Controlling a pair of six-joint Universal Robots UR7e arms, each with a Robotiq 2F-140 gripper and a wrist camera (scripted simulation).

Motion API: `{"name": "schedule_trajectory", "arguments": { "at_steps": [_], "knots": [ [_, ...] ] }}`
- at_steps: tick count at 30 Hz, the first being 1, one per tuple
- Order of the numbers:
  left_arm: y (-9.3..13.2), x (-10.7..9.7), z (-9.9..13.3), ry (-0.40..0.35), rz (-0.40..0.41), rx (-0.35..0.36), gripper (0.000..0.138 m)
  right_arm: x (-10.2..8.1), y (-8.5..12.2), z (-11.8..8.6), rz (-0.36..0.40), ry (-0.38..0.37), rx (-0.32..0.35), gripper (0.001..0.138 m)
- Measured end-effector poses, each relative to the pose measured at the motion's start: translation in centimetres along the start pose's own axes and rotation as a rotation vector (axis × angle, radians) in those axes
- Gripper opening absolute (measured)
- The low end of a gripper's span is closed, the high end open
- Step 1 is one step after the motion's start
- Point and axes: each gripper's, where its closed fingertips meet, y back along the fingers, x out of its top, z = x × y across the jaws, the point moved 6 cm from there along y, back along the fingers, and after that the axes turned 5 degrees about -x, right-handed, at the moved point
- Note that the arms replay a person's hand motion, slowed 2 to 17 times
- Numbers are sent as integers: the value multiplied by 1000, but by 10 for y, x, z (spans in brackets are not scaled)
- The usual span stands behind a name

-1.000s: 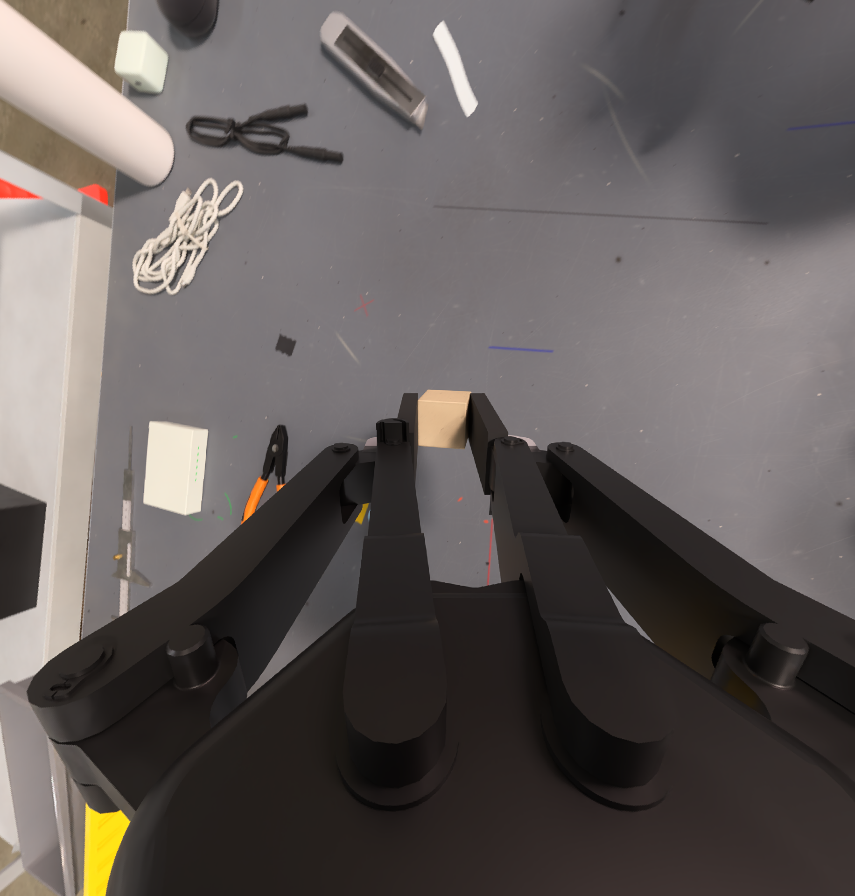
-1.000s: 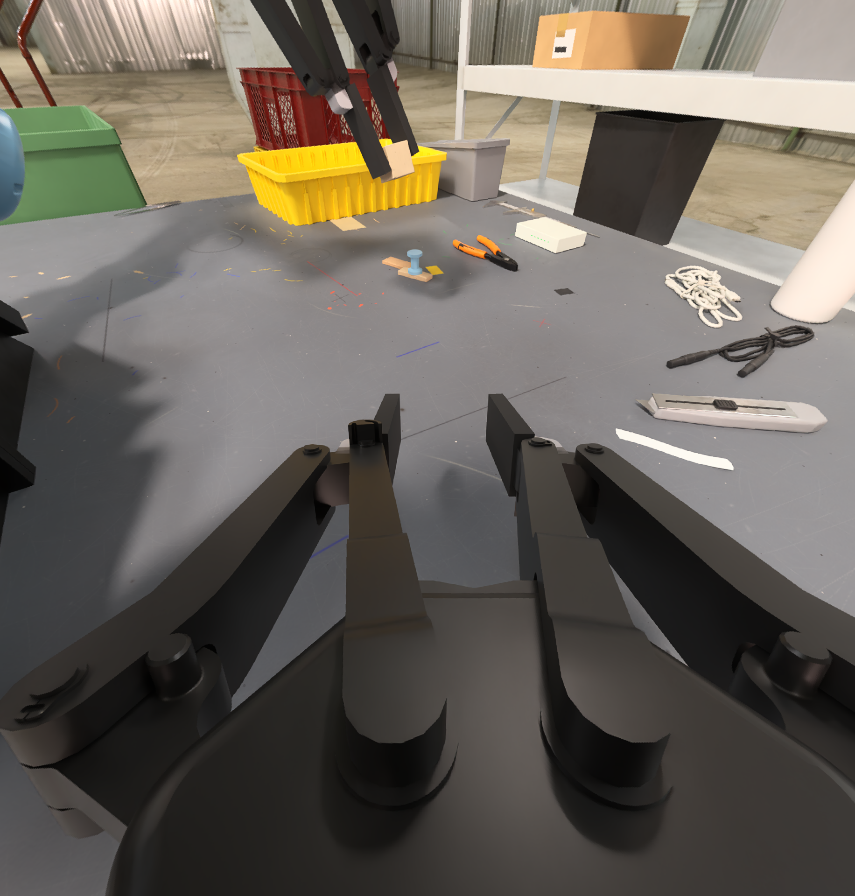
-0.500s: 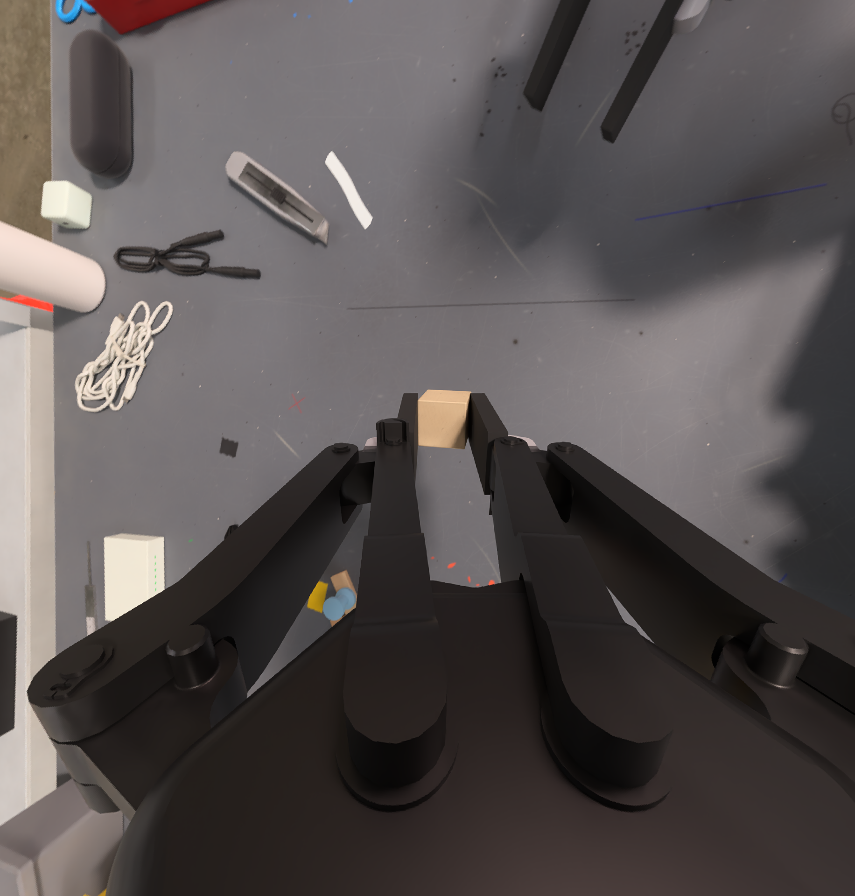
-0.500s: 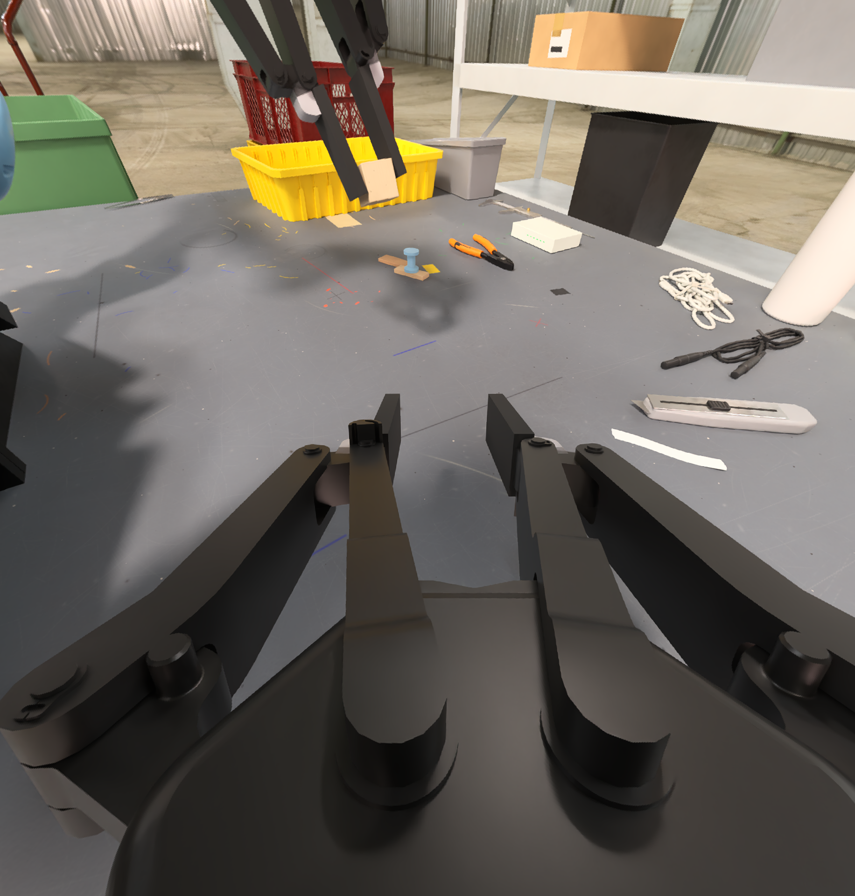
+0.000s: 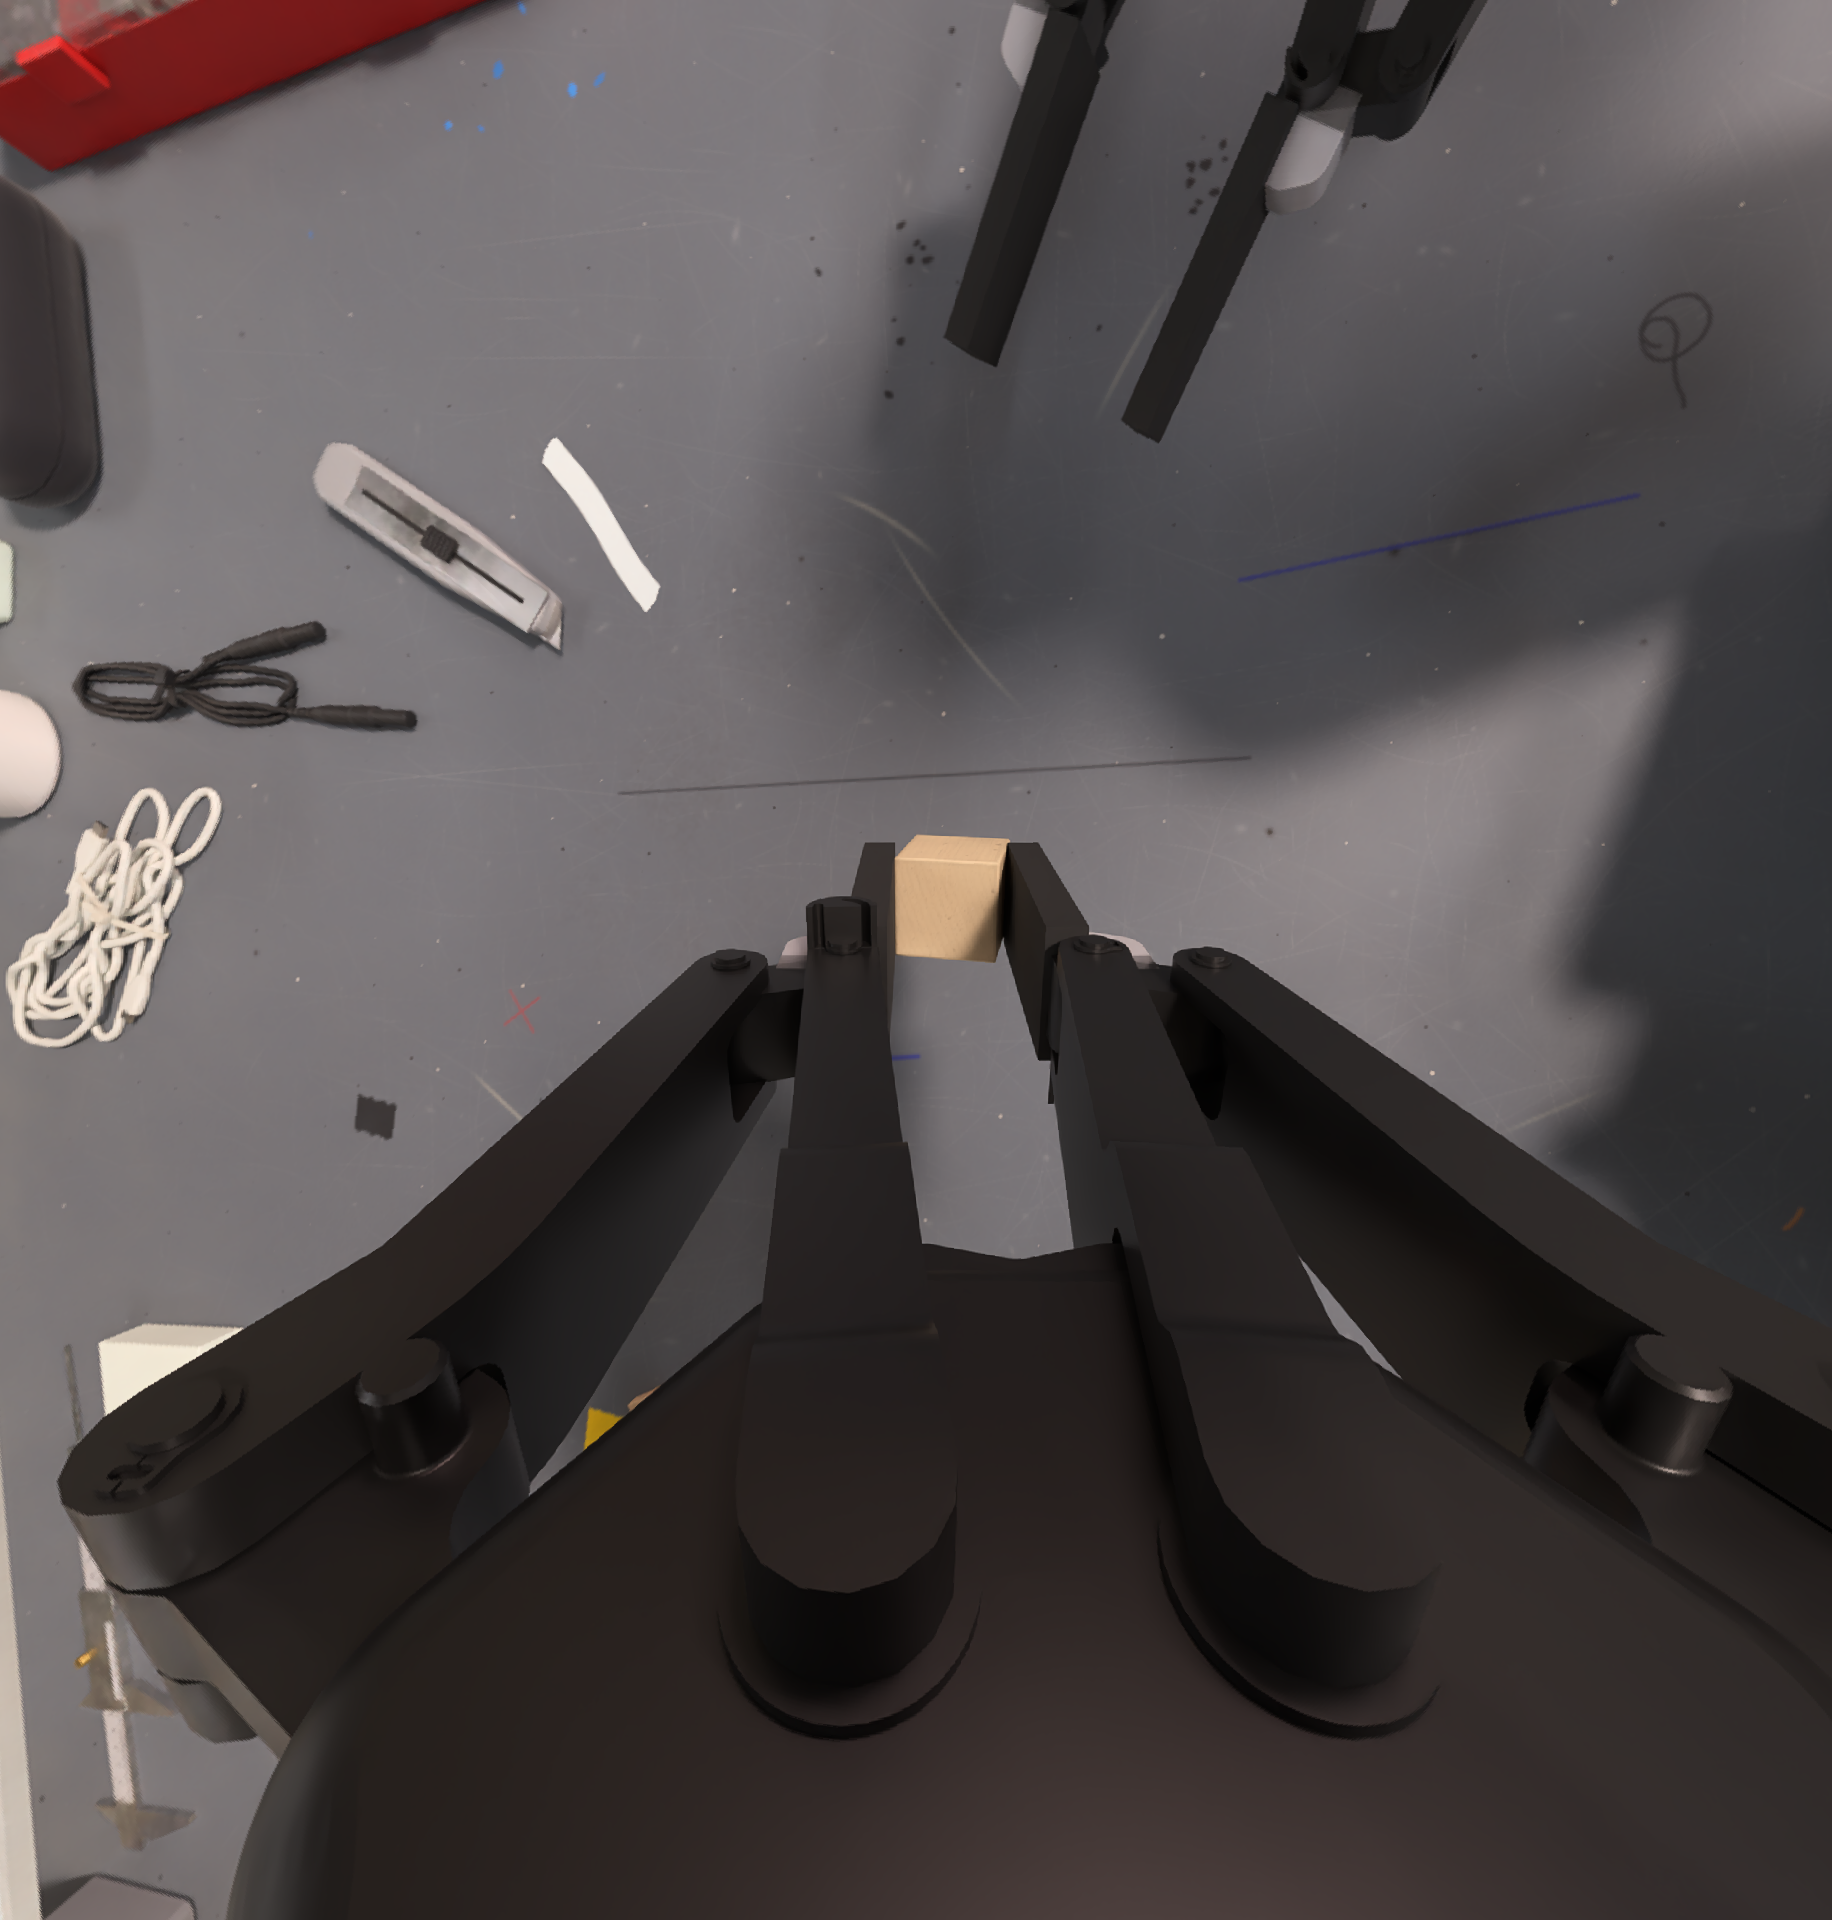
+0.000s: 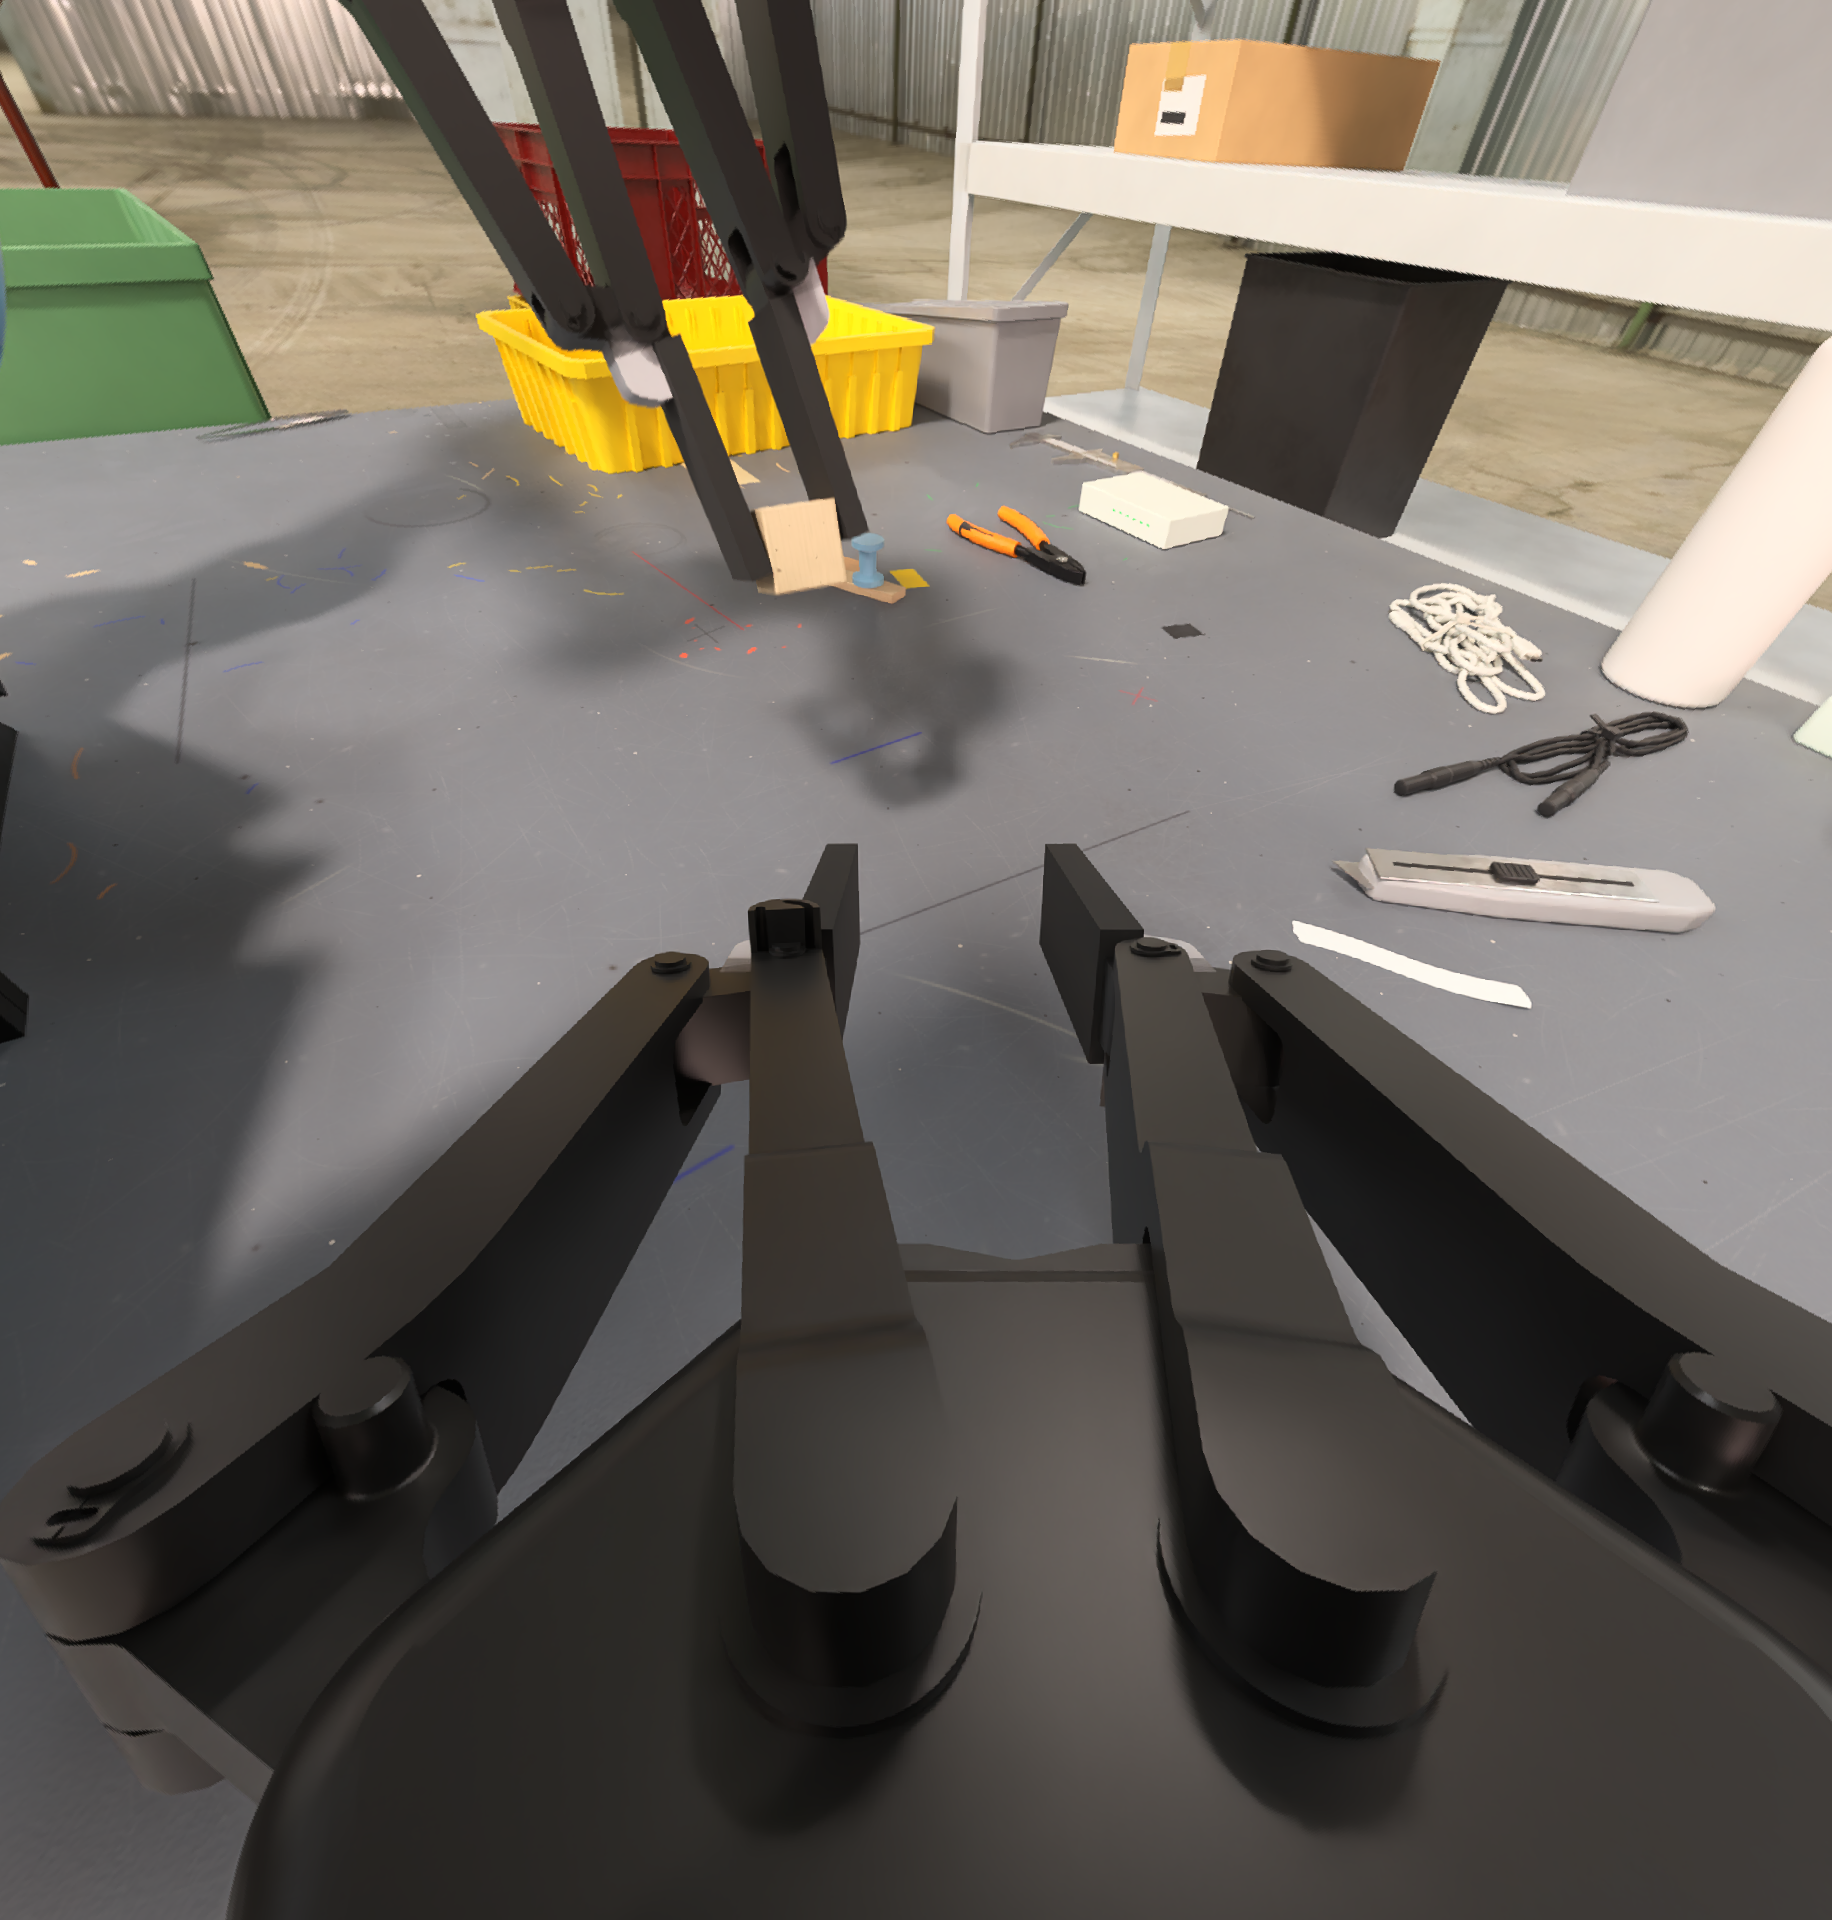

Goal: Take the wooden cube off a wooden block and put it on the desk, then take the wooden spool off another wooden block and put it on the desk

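My left gripper is shut on the light wooden cube and holds it above the grey desk. In the right wrist view the same gripper hangs low over the desk with the cube between its fingers. Just behind it a blue spool stands on a flat wooden block, with a small yellow piece beside it. My right gripper is open and empty over the near desk; it also shows in the left wrist view.
Orange pliers, a white box, a white cord, a black cable, a grey utility knife and a white strip lie to the right. A yellow crate stands at the far end of the desk.
My left gripper has carried the cube forward across the desk and down toward its surface, away from the blocks. My right gripper has stayed open and nearly still.
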Motion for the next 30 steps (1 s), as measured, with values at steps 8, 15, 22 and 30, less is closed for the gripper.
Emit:
{"name": "schedule_trajectory", "arguments": {
  "at_steps": [8,15,22,30],
  "knots": [
    [-28,16,7,-31,-44,-27,29,-1,1,2,0,5,-16,47],
    [-51,26,11,-53,-95,-60,29,-1,1,3,-5,8,-28,47],
    [-72,35,12,-63,-129,-76,29,-2,1,4,-8,8,-34,47],
    [-92,42,13,-64,-168,-108,29,-3,1,5,-10,9,-38,47]
  ]
}}
